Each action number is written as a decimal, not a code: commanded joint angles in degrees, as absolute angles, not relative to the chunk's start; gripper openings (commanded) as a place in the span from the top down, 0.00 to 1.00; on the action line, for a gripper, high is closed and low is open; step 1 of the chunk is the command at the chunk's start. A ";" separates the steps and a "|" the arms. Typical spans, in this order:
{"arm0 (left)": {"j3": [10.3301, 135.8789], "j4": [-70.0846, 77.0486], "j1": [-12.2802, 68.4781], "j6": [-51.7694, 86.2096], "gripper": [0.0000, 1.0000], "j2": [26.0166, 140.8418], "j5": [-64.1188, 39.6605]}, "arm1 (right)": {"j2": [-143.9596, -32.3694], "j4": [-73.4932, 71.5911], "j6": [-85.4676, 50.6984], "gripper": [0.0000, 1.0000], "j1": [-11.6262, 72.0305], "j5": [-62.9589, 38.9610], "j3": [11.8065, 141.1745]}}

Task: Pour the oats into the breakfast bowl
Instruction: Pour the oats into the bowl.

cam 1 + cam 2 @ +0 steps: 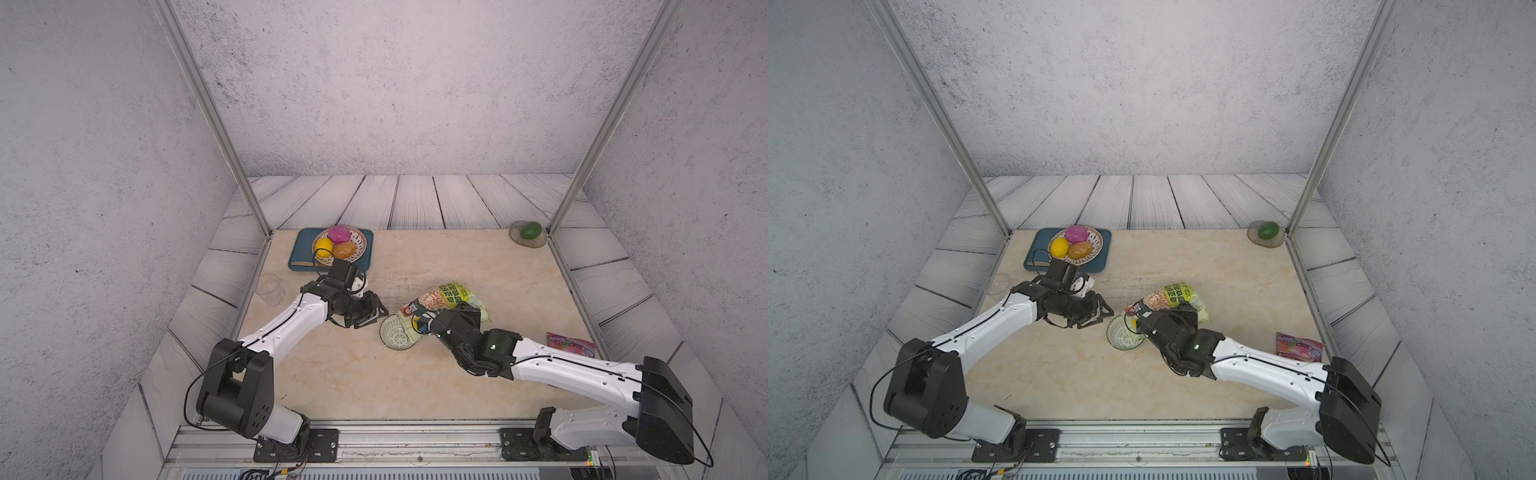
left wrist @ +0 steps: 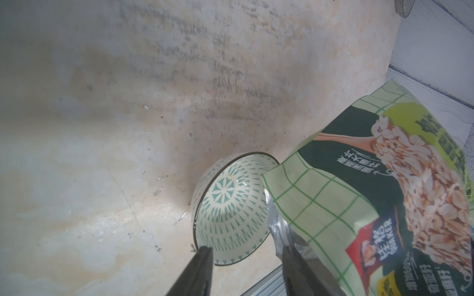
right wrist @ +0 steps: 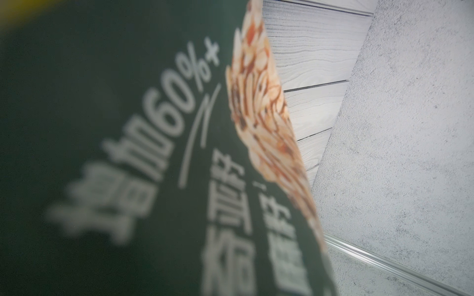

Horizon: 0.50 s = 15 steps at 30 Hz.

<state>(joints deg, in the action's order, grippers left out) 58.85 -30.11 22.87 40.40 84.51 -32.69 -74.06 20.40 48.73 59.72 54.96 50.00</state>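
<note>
**Oat pouch tipped at the bowl: right arm holding, left arm free**

Clock bearings are read on the top views, with 12 o'clock at the far wall.

- The breakfast bowl [image 1: 394, 336] stands upright near the centre of the bench [image 1: 353, 382]; it is white inside with dark radiating marks and a dark rim.
- The right end effector [image 1: 428, 321] is clenched on the oat pouch [image 1: 451, 296]; its fingertips are hidden behind the pouch and wrist; the right wrist view is nearly filled by blurred dark-green print.
- The pouch lies at 2 o'clock of the bowl, held tilted with its opened mouth pointing down toward 8 o'clock; the mouth edge overlaps the bowl's 2 o'clock rim in both top views; the silver lining [image 2: 275, 226] shows in the left wrist view.
- The pouch's contents are hidden from every view.
- The left end effector [image 1: 372, 314] is released, jaws apart with nothing between them; it sits at 10 o'clock of the bowl, just beside it and not touching.
- A few pale flakes [image 2: 146, 107] lie scattered on the bench; whether they are oats I cannot tell.
- The fruit dish [image 1: 358, 240] sits on a teal tray [image 1: 301, 249] at the 11 o'clock corner.
- A green fruit [image 1: 531, 230] is at the 1 o'clock corner; a candy bag [image 1: 570, 345] is at 3 o'clock; a clear glass [image 1: 270, 289] is at 9 o'clock.
</note>
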 commanded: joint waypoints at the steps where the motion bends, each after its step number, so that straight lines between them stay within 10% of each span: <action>1: 57.84 -29.82 22.50 40.91 0.51 84.45 -32.84 | -73.17 8.82 51.73 1.00 60.09 63.82 51.23; 15: 58.45 -30.73 21.92 42.01 0.51 84.66 -31.80 | -73.15 -0.93 58.29 1.00 60.38 64.42 47.73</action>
<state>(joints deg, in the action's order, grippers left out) 58.57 -30.00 22.76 41.50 84.51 -32.34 -75.24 9.17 56.31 60.03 57.14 47.53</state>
